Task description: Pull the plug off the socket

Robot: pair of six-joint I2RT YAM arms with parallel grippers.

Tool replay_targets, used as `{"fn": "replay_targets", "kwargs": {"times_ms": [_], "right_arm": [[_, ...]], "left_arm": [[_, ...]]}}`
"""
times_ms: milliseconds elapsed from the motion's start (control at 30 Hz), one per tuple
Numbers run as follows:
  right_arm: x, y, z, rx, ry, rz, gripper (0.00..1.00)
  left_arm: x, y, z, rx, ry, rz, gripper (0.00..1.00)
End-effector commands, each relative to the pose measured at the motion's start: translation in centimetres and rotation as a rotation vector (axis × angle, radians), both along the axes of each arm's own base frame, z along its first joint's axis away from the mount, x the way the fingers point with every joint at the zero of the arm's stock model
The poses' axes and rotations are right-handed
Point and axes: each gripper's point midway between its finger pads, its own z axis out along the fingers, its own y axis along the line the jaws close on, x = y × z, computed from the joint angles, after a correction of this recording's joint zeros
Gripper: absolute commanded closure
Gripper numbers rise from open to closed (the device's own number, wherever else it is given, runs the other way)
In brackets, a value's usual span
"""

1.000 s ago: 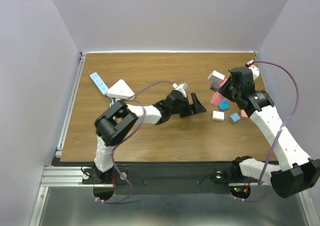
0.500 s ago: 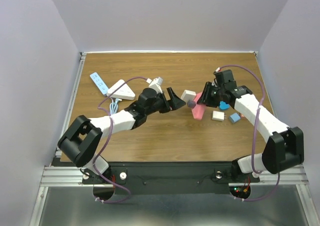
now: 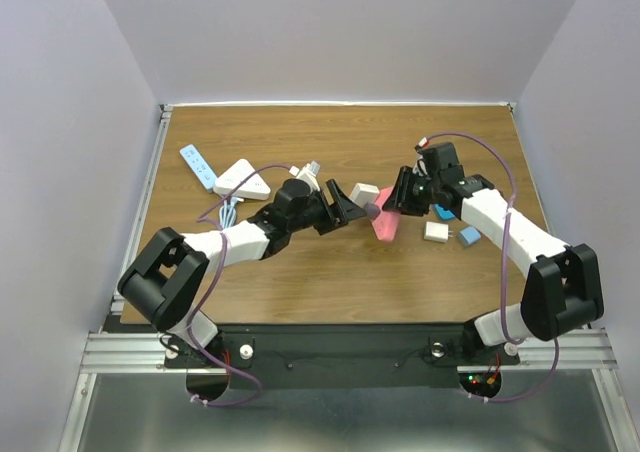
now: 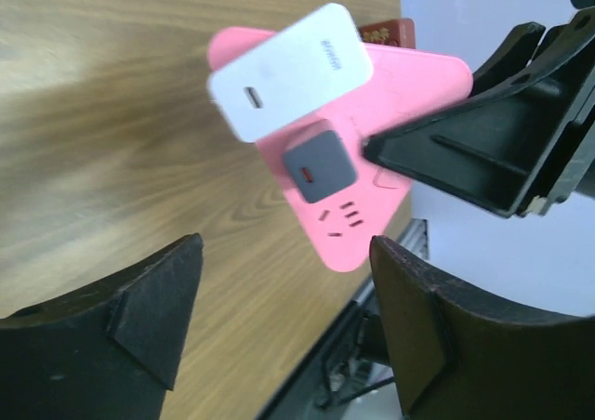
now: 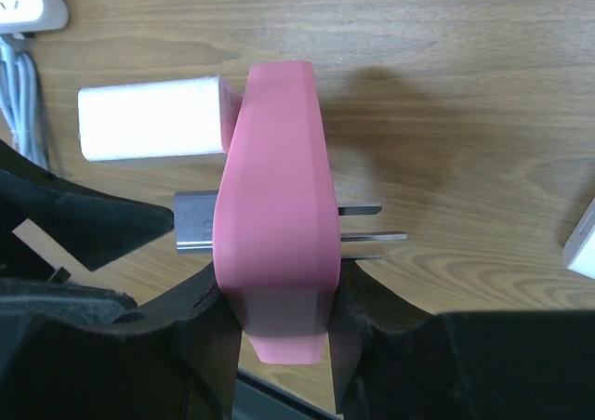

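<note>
The pink socket (image 3: 385, 224), a rounded triangle, appears right of centre in the top view, tilted on edge with its right side clamped in the right gripper (image 5: 284, 322); three metal prongs (image 5: 367, 236) project from its back toward the right of the right wrist frame. A white plug (image 4: 288, 72), rectangular with a slot-shaped port, and a smaller grey plug (image 4: 319, 164), square with a red port, sit one above the other in its front face, both fully seated, above a bare set of slots (image 4: 346, 217).

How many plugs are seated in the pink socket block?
2, both on one face of the pink socket block: a white charger toward its upper edge, a grey plug just below, near the middle. Its other face is mostly hidden.
</note>
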Motion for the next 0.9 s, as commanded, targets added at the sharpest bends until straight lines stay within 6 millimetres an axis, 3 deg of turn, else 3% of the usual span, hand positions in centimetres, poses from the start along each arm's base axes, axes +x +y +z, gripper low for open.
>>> {"fn": "replay_targets", "kwargs": {"times_ms": [0, 133, 500, 667, 867], "right_arm": [[2.0, 1.4, 2.2, 0.000, -0.155, -0.009, 0.99], [2.2, 1.3, 1.4, -0.051, -0.169, -0.033, 1.00], [2.6, 2.3, 1.9, -0.087, -0.217, -0.078, 1.00], [2.3, 2.7, 2.1, -0.082, -0.225, -0.071, 1.00], [1.8, 3.3, 1.8, -0.073, -0.222, -0.050, 1.00]], "left_arm": [[0.1, -2.6, 3.9, -0.118, 0.033, 0.000, 0.21], [0.7, -2.7, 3.7, -0.108, 0.077, 0.048, 0.26], [1.1, -3.3, 0.1, -0.015, 0.229, 0.134, 0.41], [1.5, -2.6, -0.5, -0.013, 0.231, 0.180, 0.42], [2.2, -3.9, -0.4, -0.048, 0.225, 0.171, 0.42]]}}
